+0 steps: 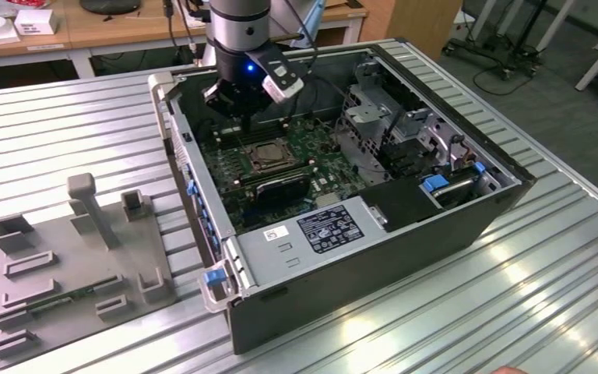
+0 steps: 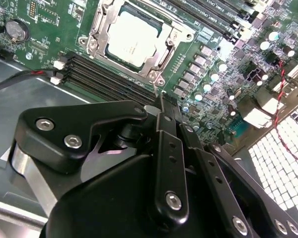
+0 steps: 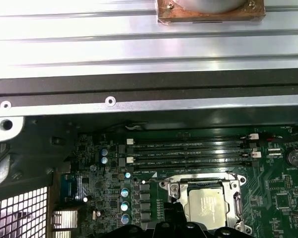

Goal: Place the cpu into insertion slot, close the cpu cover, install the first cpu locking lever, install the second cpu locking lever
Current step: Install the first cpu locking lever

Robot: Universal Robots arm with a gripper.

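Gripper: the gripper [image 2: 163, 101] hovers inside the open computer case [image 1: 382, 265], fingers pressed together with nothing between them.
Gripper position: over the black memory slots [image 2: 104, 79], just beside the socket and not touching it.
Cpu: the cpu [image 2: 134, 37] sits in the insertion slot [image 3: 204, 184], silvery top facing up.
Cpu cover: the cpu cover [image 2: 100, 30] frames the chip on all sides and seems to lie flat over it, though the angle leaves that unsure.
Motherboard: the green motherboard [image 2: 49, 20] lies on the floor of the case, with the socket near its middle.
Surroundings: the case rests on a ribbed metal table [image 1: 60, 125]; a grey fixture [image 1: 71, 265] stands well apart, at the exterior view's left.
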